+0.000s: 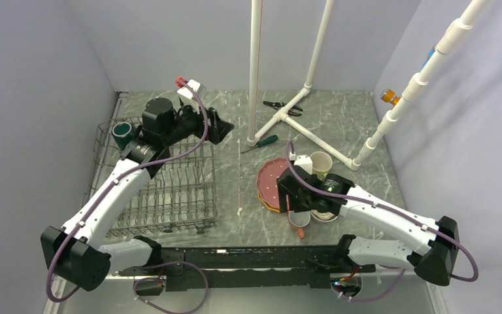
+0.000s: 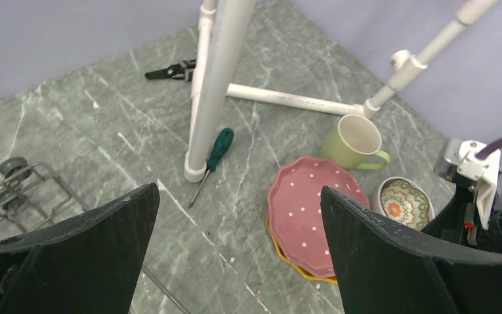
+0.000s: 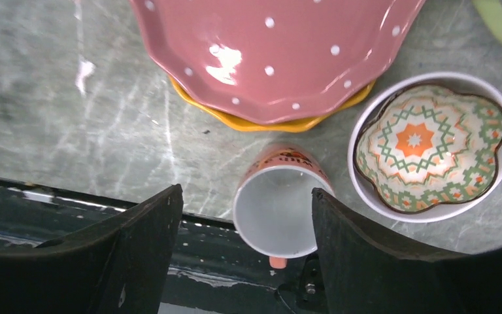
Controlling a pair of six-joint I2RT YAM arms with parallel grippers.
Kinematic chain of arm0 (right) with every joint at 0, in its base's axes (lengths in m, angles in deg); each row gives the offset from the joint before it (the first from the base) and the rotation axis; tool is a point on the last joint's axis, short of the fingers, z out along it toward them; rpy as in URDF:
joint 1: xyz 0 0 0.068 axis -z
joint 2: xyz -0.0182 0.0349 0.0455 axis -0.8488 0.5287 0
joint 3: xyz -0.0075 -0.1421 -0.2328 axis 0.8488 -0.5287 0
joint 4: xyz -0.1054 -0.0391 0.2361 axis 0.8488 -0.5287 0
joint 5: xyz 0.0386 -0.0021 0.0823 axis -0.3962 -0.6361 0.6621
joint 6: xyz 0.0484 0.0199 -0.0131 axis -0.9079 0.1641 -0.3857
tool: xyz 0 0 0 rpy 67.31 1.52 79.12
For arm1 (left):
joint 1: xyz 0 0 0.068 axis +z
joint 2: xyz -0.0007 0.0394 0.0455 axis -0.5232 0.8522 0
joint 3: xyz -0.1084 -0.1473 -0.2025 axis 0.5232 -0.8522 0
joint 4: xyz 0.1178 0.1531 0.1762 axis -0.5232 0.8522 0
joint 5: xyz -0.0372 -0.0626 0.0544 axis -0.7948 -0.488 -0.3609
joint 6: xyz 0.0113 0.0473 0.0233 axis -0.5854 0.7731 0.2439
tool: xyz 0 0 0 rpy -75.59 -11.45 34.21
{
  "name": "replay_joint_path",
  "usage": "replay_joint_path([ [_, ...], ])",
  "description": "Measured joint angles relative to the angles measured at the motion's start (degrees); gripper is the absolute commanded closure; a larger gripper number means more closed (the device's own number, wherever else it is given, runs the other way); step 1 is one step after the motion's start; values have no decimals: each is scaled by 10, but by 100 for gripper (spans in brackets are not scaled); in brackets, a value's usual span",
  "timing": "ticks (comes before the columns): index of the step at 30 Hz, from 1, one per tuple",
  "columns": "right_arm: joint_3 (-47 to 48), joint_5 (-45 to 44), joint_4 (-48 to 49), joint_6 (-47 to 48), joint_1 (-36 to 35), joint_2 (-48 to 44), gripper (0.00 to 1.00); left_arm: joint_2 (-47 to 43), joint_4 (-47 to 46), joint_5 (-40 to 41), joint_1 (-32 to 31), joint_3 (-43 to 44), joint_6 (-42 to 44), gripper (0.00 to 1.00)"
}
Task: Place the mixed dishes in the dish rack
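Right gripper (image 3: 245, 193) above salmon mug (image 3: 278, 219)

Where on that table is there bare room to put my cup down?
A bare strip of grey marble tabletop runs between the grey wire dish rack and the pink dotted plate. More lies behind the white pipe frame, at the far right. It is crowded around the right pincer, where that plate, a salmon mug and a patterned bowl sit close.

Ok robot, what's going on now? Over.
Left gripper open, empty. Right gripper open, above salmon mug. Dish rack holds dark green mug. Pink plate close beside mug.
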Motion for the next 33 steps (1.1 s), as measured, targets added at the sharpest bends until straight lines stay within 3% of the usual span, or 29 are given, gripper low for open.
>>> replay_joint_path([
  [16, -98, 24, 62, -14, -13, 45, 65, 27, 24, 39, 34, 2, -17, 1],
  [20, -102, 27, 76, -19, -17, 48, 85, 41, 24, 32, 46, 2, -31, 1],
  [24, -102, 30, 78, -25, -19, 47, 96, 44, 23, 30, 52, 2, -44, 1],
  [26, -102, 31, 76, -25, -19, 43, 100, 45, 23, 24, 54, 2, -49, 1],
  [33, -102, 84, 77, -19, -19, -10, 100, 54, 22, 14, 56, 2, -60, 1],
])
